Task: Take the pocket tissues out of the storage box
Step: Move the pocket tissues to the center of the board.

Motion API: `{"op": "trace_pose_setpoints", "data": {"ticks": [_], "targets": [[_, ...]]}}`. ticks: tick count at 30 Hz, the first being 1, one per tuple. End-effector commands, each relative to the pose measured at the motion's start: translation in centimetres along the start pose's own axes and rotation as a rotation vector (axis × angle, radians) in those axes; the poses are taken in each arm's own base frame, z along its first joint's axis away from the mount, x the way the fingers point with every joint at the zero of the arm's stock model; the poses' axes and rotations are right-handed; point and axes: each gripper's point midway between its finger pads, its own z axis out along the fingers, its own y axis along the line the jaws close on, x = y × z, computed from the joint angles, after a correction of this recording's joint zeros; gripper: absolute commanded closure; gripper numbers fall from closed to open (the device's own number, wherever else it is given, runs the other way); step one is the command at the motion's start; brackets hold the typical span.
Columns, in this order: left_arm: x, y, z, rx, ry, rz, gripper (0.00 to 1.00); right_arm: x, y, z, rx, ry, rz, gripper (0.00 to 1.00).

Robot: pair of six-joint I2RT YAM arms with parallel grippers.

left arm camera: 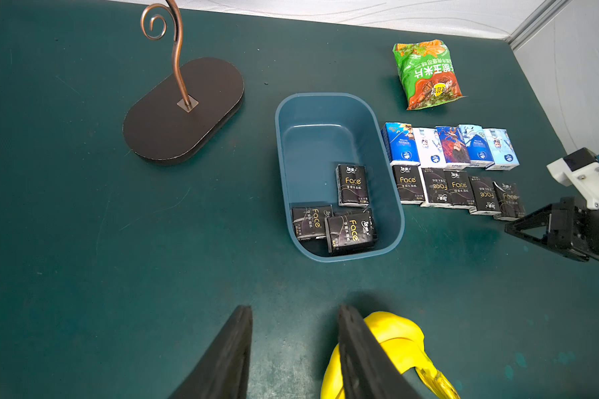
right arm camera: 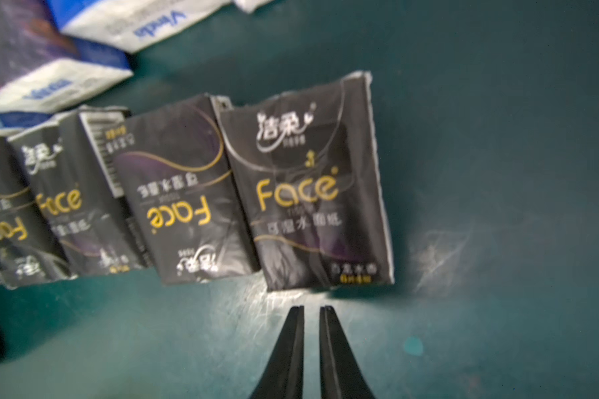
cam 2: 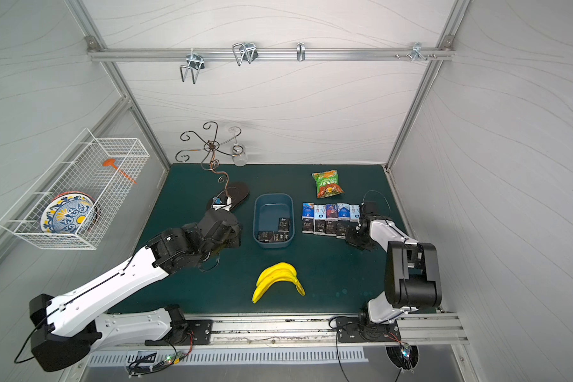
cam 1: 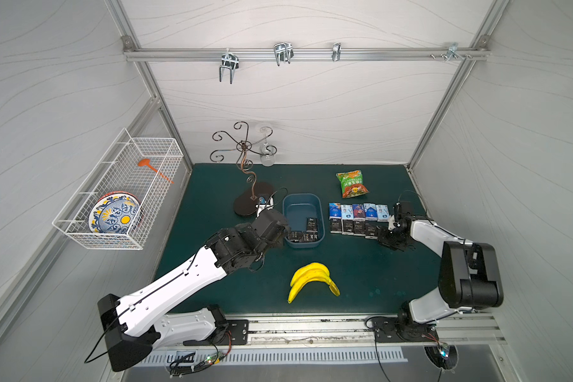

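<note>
The blue-grey storage box (cam 1: 303,195) (cam 2: 273,195) (left arm camera: 325,95) stands mid-table. Four black pocket tissues show at its near end (left arm camera: 351,184) (left arm camera: 350,233) (cam 1: 311,225). To its right lie two rows of packs on the mat: blue-and-white ones (cam 1: 358,211) (left arm camera: 450,146) behind, black ones (cam 1: 353,227) (left arm camera: 459,191) in front. My left gripper (cam 1: 277,233) (left arm camera: 294,307) hovers at the box's near left corner, open and empty. My right gripper (cam 1: 380,236) (right arm camera: 312,307) is shut on nothing, its tips just short of the end black pack (right arm camera: 312,193).
A yellow banana bunch (cam 1: 311,279) lies in front of the box. A green-orange snack bag (cam 1: 352,183) sits behind the rows. A curly metal stand (cam 1: 252,198) with a hanging glass (cam 1: 267,155) is left of the box. A wire basket (cam 1: 119,191) hangs on the left wall.
</note>
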Motion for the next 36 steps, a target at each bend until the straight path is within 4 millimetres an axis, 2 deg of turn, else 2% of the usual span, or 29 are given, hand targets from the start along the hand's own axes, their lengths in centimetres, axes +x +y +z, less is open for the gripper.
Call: {"op": "trace_pose_setpoints", "data": {"ticks": [1, 11, 17, 25, 29, 32, 36], "targets": [[-1.8, -0.8, -0.6, 0.026, -0.056, -0.028, 0.55, -1.2, -0.2, 0.2, 0.032, -0.015, -0.026, 0.85], [-2.0, -0.4, -0.7, 0.011, -0.065, -0.026, 0.55, -2.4, 0.1, 0.9, 0.036, -0.011, -0.044, 0.83], [-1.9, -0.5, -0.6, 0.011, -0.06, -0.025, 0.55, -2.2, 0.4, -0.2, 0.03, -0.034, -0.056, 0.82], [-1.8, -0.6, -0.7, 0.021, -0.059, -0.035, 0.55, -1.2, 1.8, -1.6, 0.012, -0.037, -0.105, 0.8], [-1.8, -0.3, -0.7, 0.01, -0.06, -0.028, 0.55, -0.3, 4.2, -2.9, -0.026, -0.057, -0.166, 0.77], [-1.7, -0.1, -0.7, 0.002, -0.06, -0.028, 0.55, -0.2, 7.9, -5.3, -0.101, -0.122, -0.231, 0.73], [-1.5, 0.0, -0.4, -0.007, -0.059, -0.033, 0.55, 0.1, 14.0, -9.3, -0.18, -0.204, -0.363, 0.64]]}}
